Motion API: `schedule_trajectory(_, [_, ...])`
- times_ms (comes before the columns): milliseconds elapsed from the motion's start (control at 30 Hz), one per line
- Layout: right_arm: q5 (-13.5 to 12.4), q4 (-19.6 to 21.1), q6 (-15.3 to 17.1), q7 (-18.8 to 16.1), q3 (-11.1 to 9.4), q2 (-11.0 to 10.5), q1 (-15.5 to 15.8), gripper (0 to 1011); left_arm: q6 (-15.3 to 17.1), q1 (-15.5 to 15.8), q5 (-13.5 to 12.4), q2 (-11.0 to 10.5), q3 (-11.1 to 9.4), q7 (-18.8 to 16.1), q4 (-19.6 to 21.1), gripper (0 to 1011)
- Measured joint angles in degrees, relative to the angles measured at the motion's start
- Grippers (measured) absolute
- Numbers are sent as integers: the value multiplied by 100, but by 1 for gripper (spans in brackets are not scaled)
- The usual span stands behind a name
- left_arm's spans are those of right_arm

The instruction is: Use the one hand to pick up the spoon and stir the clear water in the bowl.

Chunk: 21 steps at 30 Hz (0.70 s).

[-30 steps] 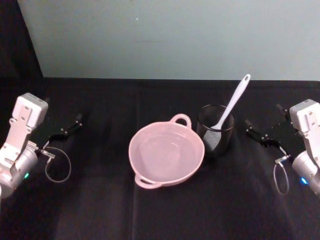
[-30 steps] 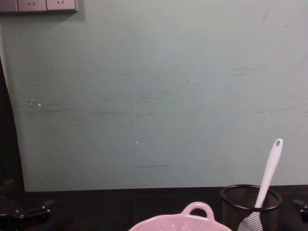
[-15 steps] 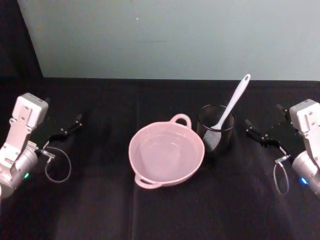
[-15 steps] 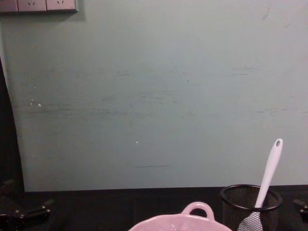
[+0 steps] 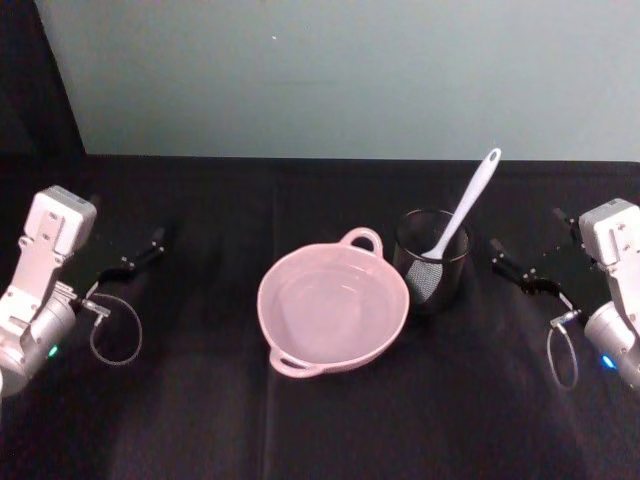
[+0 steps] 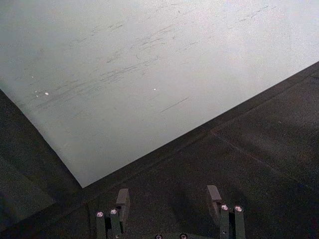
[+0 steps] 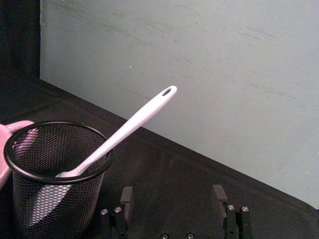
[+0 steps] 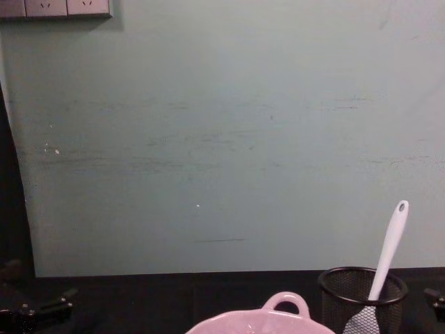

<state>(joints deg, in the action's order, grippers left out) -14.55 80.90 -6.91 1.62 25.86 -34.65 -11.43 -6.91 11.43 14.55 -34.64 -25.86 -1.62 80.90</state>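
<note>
Right claw [image 7: 172, 195]: fingers spread wide, nothing between them, touching nothing. It sits low over the table [image 5: 200, 400] at the robot's right edge, a little apart from the mesh cup [image 5: 432, 272]. Left claw [image 6: 168, 198]: also wide apart, empty, low over the table at the far left, well apart from the bowl [image 5: 333, 308].

Counts: two claws, one spoon [image 5: 462, 213], one bowl, one mesh cup.

The spoon is white and stands blade down inside the black mesh cup. Its long handle leans up and to the robot's right, with the hole at its tip above the cup rim. Neither claw touches it.

The bowl is pale pink with two loop handles, one on the far rim and one on the near rim. It sits mid-table with clear water in it. The cup stands just beside it on the robot's right; cannot tell if they touch.

A thin cable loop [image 5: 115, 330] hangs by the left wrist, and another one [image 5: 562, 358] hangs by the right.

The surface is a black cloth-like tabletop. A plain pale green wall [image 5: 350, 70] runs behind it, with a socket plate [image 8: 55, 7] high on the left in the chest view.
</note>
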Motion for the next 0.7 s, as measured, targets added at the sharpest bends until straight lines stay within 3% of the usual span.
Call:
schedule_trajectory(233, [-70, 214, -42, -2, -192, -61, 230, 1004, 0, 0, 0, 0, 0, 0, 0, 1011])
schedule_trajectory(433, [-298, 691, -137, -9, -481, -173, 689, 1004, 0, 0, 0, 0, 0, 0, 0, 1011])
schedule_trajectory(600, [-723, 1022, -179, -201, -706, -152, 971, 1004, 0, 0, 0, 0, 0, 0, 0, 1011])
schedule_trajectory(700, [-1214, 1066, -135, -511, -819, 3, 1003, 1004, 0, 0, 0, 0, 0, 0, 0, 1011])
